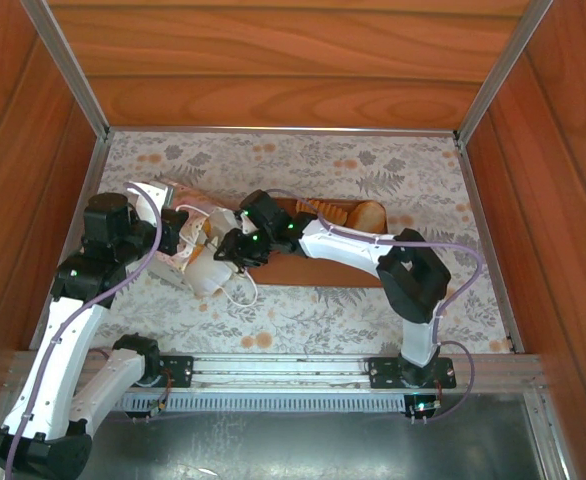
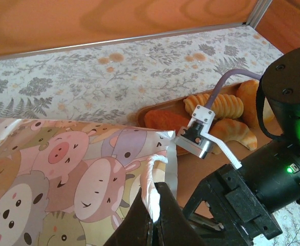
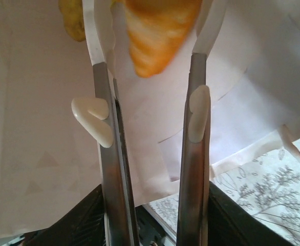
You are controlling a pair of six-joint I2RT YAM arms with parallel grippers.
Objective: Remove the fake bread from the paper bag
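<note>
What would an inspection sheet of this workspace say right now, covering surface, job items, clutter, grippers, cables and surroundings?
Surface: floral-print table cover, lying flat.
Job's things: paper bag with cartoon-animal print at the table's left; a croissant inside it; four pastries on the brown tray.
Clutter: nothing seen.
Grippers: left gripper shut on the bag's handle; right gripper inside the bag, fingers apart either side of the croissant, grip unclear.
Cables: purple cables run along both arms.
Surroundings: wooden walls, metal frame.

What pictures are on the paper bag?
The bag has cartoon animal faces, pigs among them, in pink, tan and grey. Left wrist view shows it best.
</note>
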